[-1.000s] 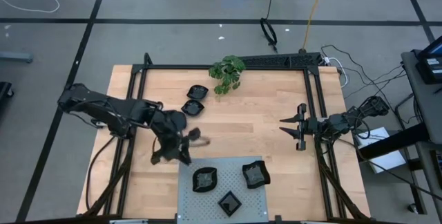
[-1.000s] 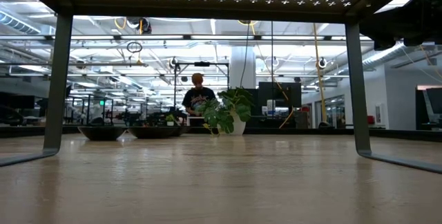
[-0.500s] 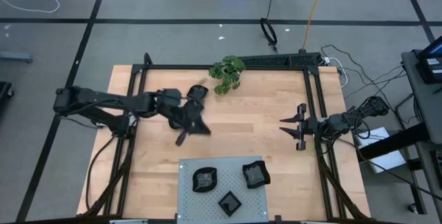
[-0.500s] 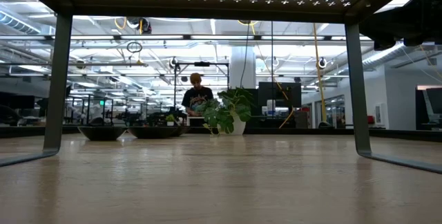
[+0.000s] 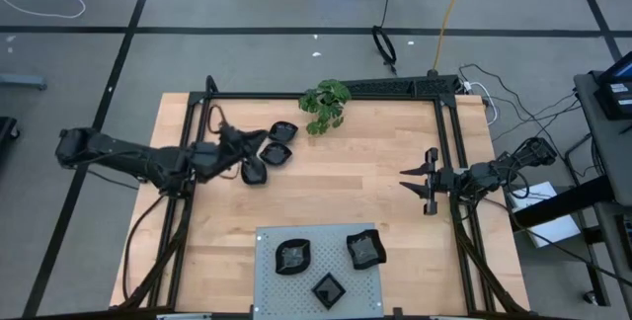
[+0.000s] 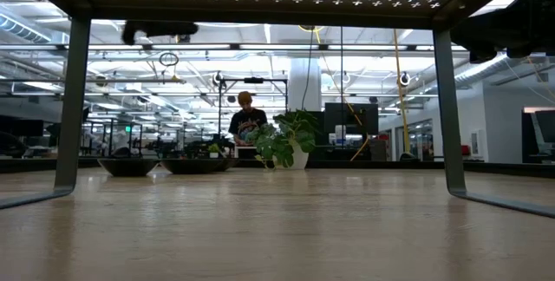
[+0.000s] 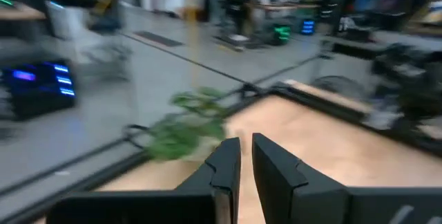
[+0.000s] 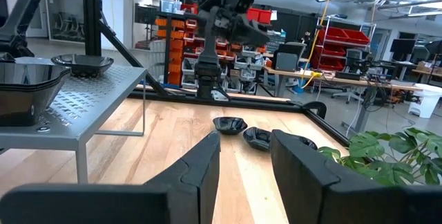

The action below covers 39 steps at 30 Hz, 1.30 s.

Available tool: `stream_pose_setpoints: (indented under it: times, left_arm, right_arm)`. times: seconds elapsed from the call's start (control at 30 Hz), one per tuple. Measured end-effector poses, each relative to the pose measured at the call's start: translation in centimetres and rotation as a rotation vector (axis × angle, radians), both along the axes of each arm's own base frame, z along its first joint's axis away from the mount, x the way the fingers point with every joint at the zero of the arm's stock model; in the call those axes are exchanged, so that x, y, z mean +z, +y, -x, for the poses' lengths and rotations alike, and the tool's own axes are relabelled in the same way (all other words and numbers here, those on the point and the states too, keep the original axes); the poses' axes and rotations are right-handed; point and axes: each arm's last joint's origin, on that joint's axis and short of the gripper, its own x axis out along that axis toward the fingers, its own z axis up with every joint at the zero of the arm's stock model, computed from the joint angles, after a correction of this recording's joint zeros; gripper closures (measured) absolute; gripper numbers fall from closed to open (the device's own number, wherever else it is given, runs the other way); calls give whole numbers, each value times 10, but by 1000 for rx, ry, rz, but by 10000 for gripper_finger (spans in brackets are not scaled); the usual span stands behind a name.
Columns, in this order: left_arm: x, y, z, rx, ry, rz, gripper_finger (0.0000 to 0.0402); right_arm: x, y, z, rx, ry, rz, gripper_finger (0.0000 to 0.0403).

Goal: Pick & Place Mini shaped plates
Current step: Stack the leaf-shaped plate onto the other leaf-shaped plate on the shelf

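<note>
Three black mini shaped plates (image 5: 293,256) (image 5: 363,248) (image 5: 328,288) sit on the grey perforated panel (image 5: 267,300) at the table's near edge. Three more rest on the wood at the far left (image 5: 283,129) (image 5: 276,152) (image 5: 254,172); the right wrist view shows them too (image 8: 229,124) (image 8: 257,137). My left gripper (image 5: 253,148) (image 7: 245,144) hovers level above these, shut with nothing in it, pointing toward the plant (image 7: 186,124). My right gripper (image 5: 420,184) (image 8: 245,172) waits open and empty at the table's right side.
A green leafy plant (image 5: 326,103) stands at the far edge. A black frame (image 5: 326,93) rims the table. The raised panel stands on legs (image 6: 71,99) over the near edge. A person (image 6: 247,120) stands in the room beyond the table. Bare wood (image 5: 365,177) lies in the middle.
My left gripper has swung from the panel's far left corner toward the table's far left, over the plates there. It has rolled and tipped from pointing down to level, staying shut. Its arm now shows at the top of the low view.
</note>
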Motion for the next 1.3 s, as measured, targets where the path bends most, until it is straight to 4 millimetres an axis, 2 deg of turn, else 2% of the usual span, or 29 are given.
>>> stream_pose_setpoints:
  times: [0.13, 0.23, 0.43, 0.63, 0.8, 1.03, 1.3]
  left_arm:
    - [-13, -4, 7, 109, 28, -48, 360]
    - [-16, -3, 9, 166, -38, -8, 360]
    - [-20, 3, 10, 319, -328, 278, 360]
    - [-44, 12, 11, 488, -399, 449, 360]
    - [-39, 12, 12, 484, -466, 484, 360]
    - [-46, 14, 15, 513, -388, 453, 360]
    - [-38, 4, 11, 395, -283, 342, 360]
  right_arm:
    - [0, 0, 0, 0, 0, 0, 284]
    - [0, 0, 0, 0, 0, 0, 284]
    - [0, 0, 0, 0, 0, 0, 284]
    - [0, 0, 0, 0, 0, 0, 284]
    - [0, 0, 0, 0, 0, 0, 284]
    - [0, 0, 0, 0, 0, 0, 284]
    - [0, 0, 0, 0, 0, 0, 284]
